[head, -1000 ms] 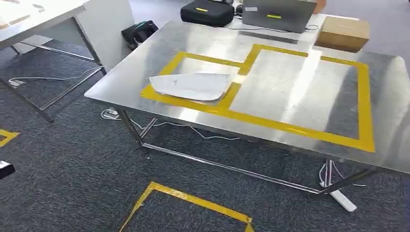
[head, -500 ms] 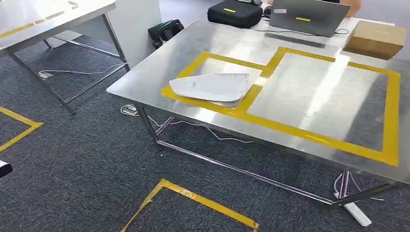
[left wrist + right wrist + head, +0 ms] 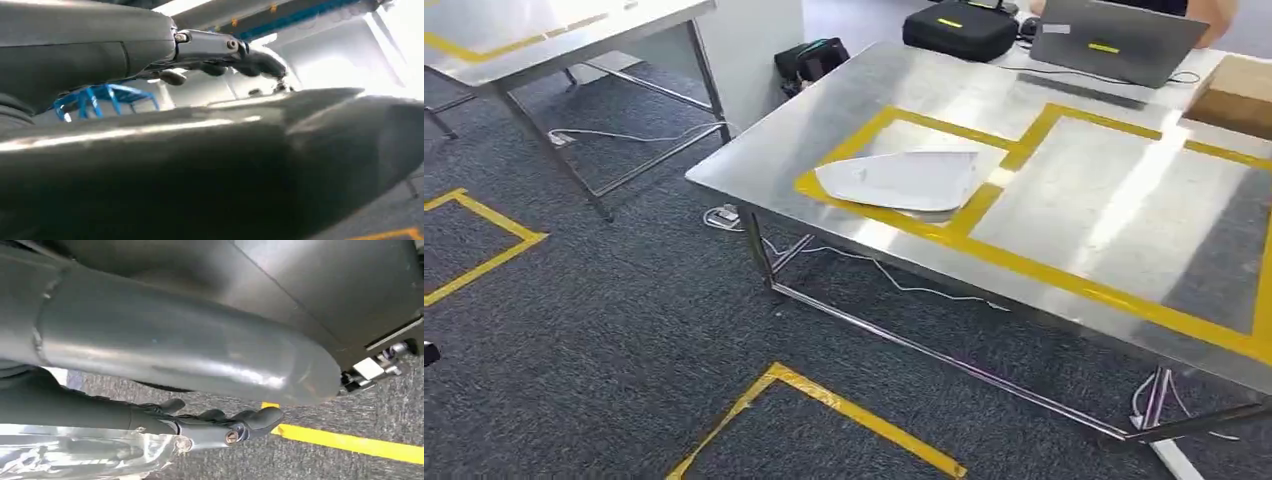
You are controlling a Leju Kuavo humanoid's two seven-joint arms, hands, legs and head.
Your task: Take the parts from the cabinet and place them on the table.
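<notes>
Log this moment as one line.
white flat part: on yellow-taped square | shiny steel table: ahead | left hand, right hand: grip unclear

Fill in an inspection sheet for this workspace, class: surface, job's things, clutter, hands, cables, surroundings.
Surface: steel table with yellow tape boxes.
Job's things: white part lying in the left taped box.
Clutter: black case, laptop, cardboard box along the far edge.
Hands: left hand, right hand; grasp unclear.
Cables: white cables on the carpet under the tables.
Surroundings: second table, black bag, yellow floor tape.
</notes>
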